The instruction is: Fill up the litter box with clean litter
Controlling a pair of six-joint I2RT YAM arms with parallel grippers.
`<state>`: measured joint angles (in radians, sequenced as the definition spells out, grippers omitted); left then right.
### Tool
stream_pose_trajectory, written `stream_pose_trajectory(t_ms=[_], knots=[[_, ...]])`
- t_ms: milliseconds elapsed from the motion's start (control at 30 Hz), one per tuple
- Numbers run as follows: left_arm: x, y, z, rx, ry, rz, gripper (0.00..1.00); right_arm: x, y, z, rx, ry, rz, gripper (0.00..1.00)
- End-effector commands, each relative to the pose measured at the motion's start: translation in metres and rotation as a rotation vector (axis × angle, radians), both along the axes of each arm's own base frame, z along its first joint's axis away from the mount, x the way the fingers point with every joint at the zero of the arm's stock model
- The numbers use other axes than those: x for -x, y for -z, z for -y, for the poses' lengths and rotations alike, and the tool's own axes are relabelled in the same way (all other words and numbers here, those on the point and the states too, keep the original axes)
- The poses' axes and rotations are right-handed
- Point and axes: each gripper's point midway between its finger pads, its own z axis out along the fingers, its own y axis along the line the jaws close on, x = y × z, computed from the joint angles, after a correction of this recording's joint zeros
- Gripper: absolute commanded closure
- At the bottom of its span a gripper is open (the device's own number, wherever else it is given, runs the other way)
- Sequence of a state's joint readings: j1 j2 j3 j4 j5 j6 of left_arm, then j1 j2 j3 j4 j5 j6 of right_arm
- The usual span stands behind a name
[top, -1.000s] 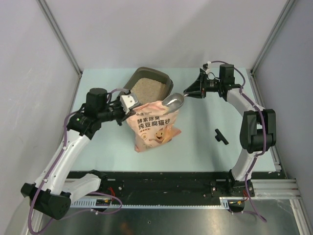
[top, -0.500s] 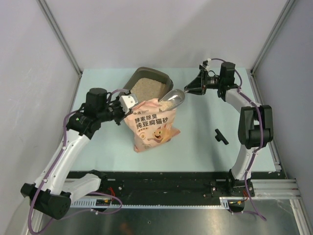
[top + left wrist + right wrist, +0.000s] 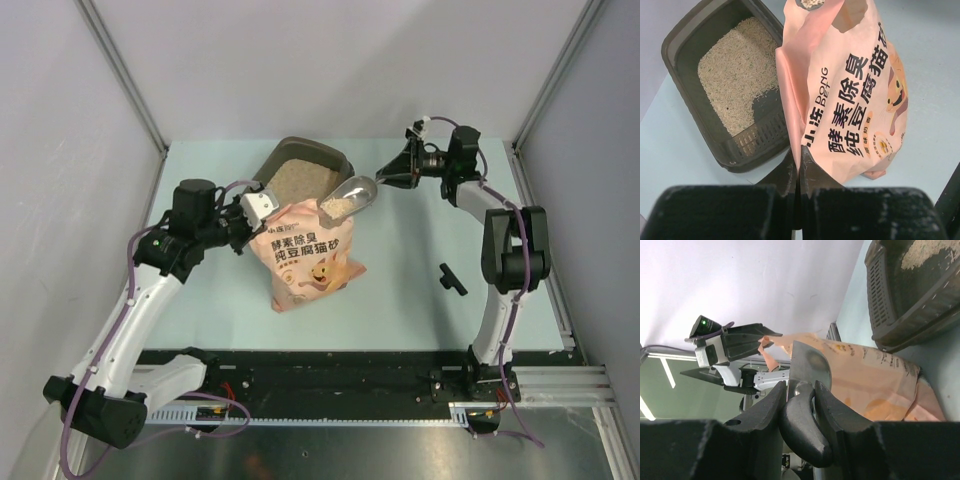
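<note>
Litter box [image 3: 312,146] sits on the surface [image 3: 420,250] just beyond the left gripper [image 3: 797,167], close against the far side of the bag [image 3: 312,262] that this gripper holds. From the right gripper [image 3: 799,390] it lies off to the left, just past the bowl of the scoop [image 3: 348,200].

The left gripper is pinched tight on the bag's side seam and keeps the bag upright with its mouth open. The right gripper is clamped narrowly on the scoop's handle, and the bowl reaches out from it toward the left arm. The bowl carries a heap of litter and hangs over the bag's mouth, near the box's rim.

The task looks partly done. Litter [image 3: 735,85] already covers much of the box floor in a thin layer, but a bare dark patch shows at the end nearest the left gripper, by the slotted section, and the walls stand well above the fill. What is left: carry this load the short way over the rim, tip it out, and most likely repeat with several more scoops.
</note>
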<state>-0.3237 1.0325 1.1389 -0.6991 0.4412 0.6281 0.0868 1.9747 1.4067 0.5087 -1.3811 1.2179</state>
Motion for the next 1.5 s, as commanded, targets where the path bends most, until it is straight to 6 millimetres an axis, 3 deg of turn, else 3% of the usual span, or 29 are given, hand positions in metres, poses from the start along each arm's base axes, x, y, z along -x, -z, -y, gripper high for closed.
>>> stream_pose_trajectory(t_ms=[0, 33, 233, 300, 333, 400, 433, 500, 533, 567, 633, 700, 767, 933, 967, 1033, 1067, 1100, 1167, 1467], knots=[[-0.014, -0.055, -0.010, 0.027, -0.045, 0.202, 1.00, -0.021, -0.013, -0.012, -0.024, 0.009, 0.080, 1.00], [-0.014, -0.054, -0.011, 0.027, -0.045, 0.197, 1.00, -0.028, -0.022, -0.015, -0.029, 0.012, 0.115, 1.00], [-0.012, -0.042, -0.012, 0.010, -0.054, 0.154, 1.00, -0.065, -0.029, -0.037, -0.038, 0.049, 0.199, 1.00], [-0.012, -0.041, -0.012, 0.008, -0.054, 0.146, 1.00, -0.075, -0.023, -0.043, -0.038, 0.060, 0.219, 1.00], [-0.013, -0.039, -0.012, 0.003, -0.054, 0.139, 1.00, -0.080, -0.011, -0.050, -0.033, 0.057, 0.201, 1.00], [-0.013, -0.037, -0.013, 0.001, -0.055, 0.129, 1.00, -0.090, -0.012, -0.056, -0.029, 0.070, 0.244, 1.00], [-0.013, -0.038, -0.012, 0.000, -0.053, 0.125, 1.00, -0.097, 0.001, -0.059, -0.022, 0.073, 0.229, 1.00], [-0.014, -0.038, -0.012, -0.003, -0.054, 0.123, 1.00, -0.105, -0.003, -0.067, -0.026, 0.091, 0.314, 1.00], [-0.013, -0.036, -0.012, -0.004, -0.054, 0.115, 1.00, -0.113, 0.005, -0.069, -0.018, 0.112, 0.331, 1.00], [-0.013, -0.036, -0.012, -0.005, -0.051, 0.112, 1.00, -0.127, -0.008, -0.069, -0.017, 0.157, 0.380, 1.00], [-0.013, -0.034, -0.012, -0.005, -0.050, 0.104, 1.00, -0.143, 0.006, -0.070, 0.030, 0.191, 0.431, 1.00], [-0.011, -0.033, -0.011, -0.005, -0.044, 0.098, 1.00, -0.157, -0.005, -0.072, 0.069, 0.232, 0.566, 1.00], [-0.011, -0.033, -0.010, -0.003, -0.039, 0.097, 1.00, -0.167, 0.003, -0.070, 0.134, 0.264, 0.584, 1.00], [-0.006, -0.028, -0.006, 0.007, -0.015, 0.083, 1.00, -0.171, 0.008, -0.068, 0.267, 0.298, 0.759, 1.00], [-0.005, -0.027, -0.005, 0.012, -0.010, 0.077, 1.00, -0.171, -0.003, -0.065, 0.289, 0.321, 0.803, 1.00], [-0.001, -0.025, -0.002, 0.026, 0.007, 0.067, 1.00, -0.168, 0.003, -0.070, 0.356, 0.315, 0.892, 1.00], [0.000, -0.025, -0.001, 0.031, 0.013, 0.064, 1.00, -0.163, -0.009, -0.072, 0.367, 0.320, 0.949, 1.00], [0.001, -0.024, 0.000, 0.033, 0.019, 0.062, 1.00, -0.158, -0.004, -0.078, 0.387, 0.310, 0.969, 1.00], [0.002, -0.023, 0.000, 0.034, 0.027, 0.060, 1.00, -0.157, -0.014, -0.080, 0.425, 0.328, 1.060, 1.00], [0.014, -0.019, 0.004, 0.047, 0.072, 0.065, 1.00, -0.142, -0.031, -0.101, 0.499, 0.328, 1.199, 1.00]])
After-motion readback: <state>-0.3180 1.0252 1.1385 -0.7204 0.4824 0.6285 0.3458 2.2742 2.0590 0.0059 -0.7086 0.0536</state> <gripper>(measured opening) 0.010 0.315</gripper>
